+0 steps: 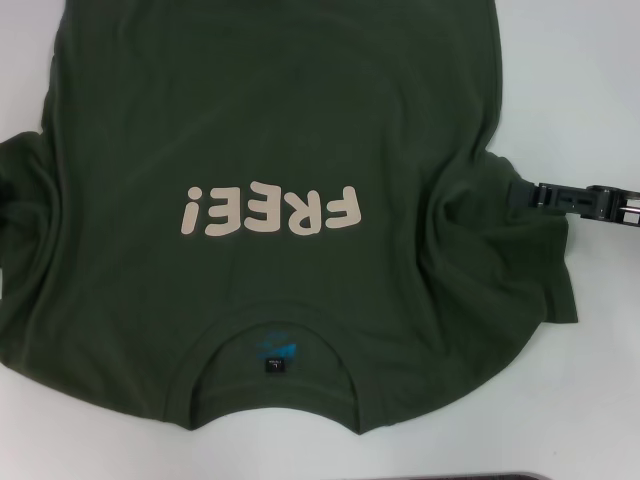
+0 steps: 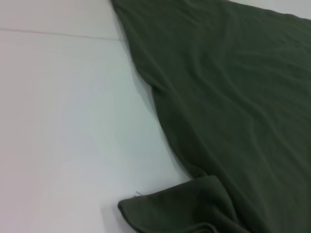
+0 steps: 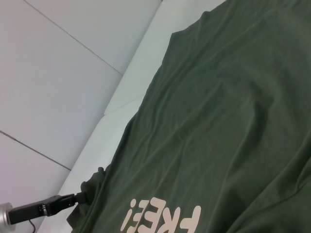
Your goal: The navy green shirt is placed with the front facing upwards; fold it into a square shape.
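Landmark = the "FREE!" print [image 1: 270, 210]. Far left of the print: left gripper [image 3: 80, 198] is out of the head view and only shows in the right wrist view, as a slim black tip at the outer edge of the left sleeve [image 1: 25, 230], touching the cloth. It is closing; can't tell whether it has caught the sleeve. That sleeve is rumpled, and in the left wrist view its hem is curled over on itself on the white table [image 1: 600, 80]. The green shirt [image 1: 300, 120] lies spread flat on the table, front up and mostly smooth. The print is on the chest and reads upside down from the head camera. The body runs away from the print toward the far side of the table. On the near side of the print is the collar [image 1: 280, 335], with a small black neck tag [image 1: 272, 366] and a blue mark inside it. Right of the print, the right sleeve [image 1: 510, 260] is bunched, with creases running toward its outer edge. Right gripper [image 1: 515, 193] is held above that edge, arm reaching in from the right. Grip state: can't tell.
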You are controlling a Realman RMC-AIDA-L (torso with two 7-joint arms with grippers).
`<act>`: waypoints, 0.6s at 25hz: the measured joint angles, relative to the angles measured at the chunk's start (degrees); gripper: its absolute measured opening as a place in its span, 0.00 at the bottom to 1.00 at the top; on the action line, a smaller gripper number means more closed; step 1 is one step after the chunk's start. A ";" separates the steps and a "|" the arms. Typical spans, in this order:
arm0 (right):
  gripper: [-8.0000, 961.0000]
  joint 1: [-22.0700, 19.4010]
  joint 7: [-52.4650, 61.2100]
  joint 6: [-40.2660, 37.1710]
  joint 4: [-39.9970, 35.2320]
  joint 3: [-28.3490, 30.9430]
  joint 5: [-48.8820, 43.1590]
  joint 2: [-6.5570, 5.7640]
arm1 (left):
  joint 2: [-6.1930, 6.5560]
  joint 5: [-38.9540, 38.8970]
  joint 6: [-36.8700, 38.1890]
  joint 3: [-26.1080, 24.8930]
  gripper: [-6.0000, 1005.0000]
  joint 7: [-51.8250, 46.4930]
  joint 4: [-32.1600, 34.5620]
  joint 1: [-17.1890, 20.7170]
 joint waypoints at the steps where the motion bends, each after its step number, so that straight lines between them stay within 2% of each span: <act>1: 0.96 0.00 0.00 0.05 0.00 0.00 0.00 0.00 | 0.01 -0.17 0.23 -0.07 0.25 -0.01 0.10 0.00; 12: 0.96 0.00 0.00 1.12 0.00 0.00 -0.06 0.21 | -0.03 -3.35 7.22 -0.66 0.03 -3.79 2.62 -0.10; 15: 0.96 0.00 -0.01 1.37 0.00 0.00 -0.08 0.34 | -0.11 -3.73 8.51 -0.65 0.03 -5.46 2.86 -0.37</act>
